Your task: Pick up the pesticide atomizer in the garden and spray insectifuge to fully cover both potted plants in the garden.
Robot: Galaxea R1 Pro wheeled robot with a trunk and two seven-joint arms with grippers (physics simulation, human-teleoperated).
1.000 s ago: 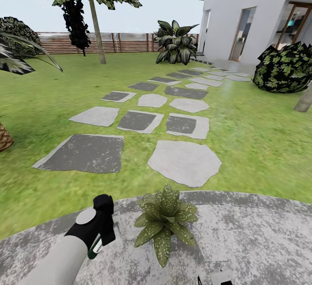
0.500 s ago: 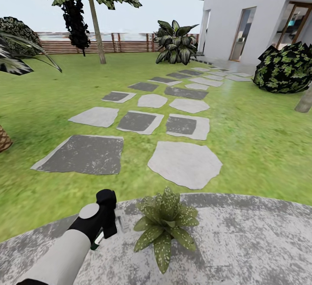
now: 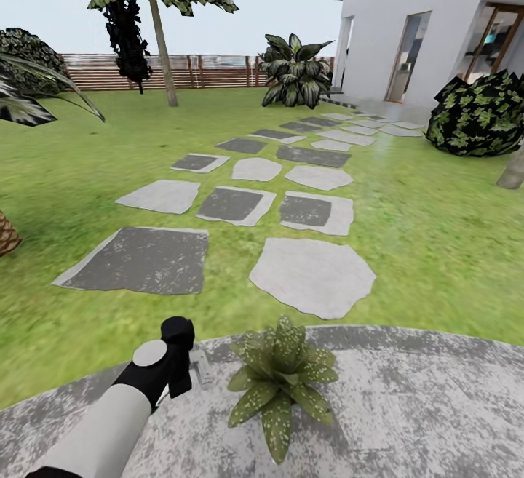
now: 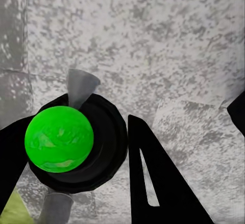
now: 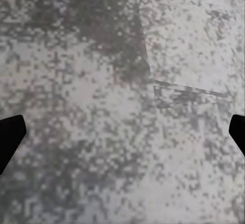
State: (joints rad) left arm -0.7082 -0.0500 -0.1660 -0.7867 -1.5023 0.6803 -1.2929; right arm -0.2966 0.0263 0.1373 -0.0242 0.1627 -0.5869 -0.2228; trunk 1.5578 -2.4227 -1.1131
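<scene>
In the head view the left gripper [image 3: 191,363], matte black on a smooth pale-grey forearm, sits at the lower left over the round patio [image 3: 437,405], whose paving is mottled grey and white like coarse terrazzo. A pale-grey nozzle of the pesticide atomizer [image 3: 199,367] pokes out just beside the potted plant [image 3: 282,380], a low rosette of broad, pointed, white-speckled green leaves; its pot is hidden under the foliage. Beyond lie flat stepping stones [image 3: 313,274], some light and irregular, some dark and square, on rough green lawn [image 3: 429,238], with a slatted wooden fence [image 3: 211,70] at the upper edge.

In the left wrist view the atomizer [image 4: 76,142] shows a glossy green dome in a round black collar, with a grey funnel-shaped spout; a black finger [image 4: 153,183] lies close against it, the jaws closed around the bottle.

In the right wrist view two black fingertips [image 5: 10,137] stand at opposite frame edges, spread wide over blurred speckled paving, holding nothing.
</scene>
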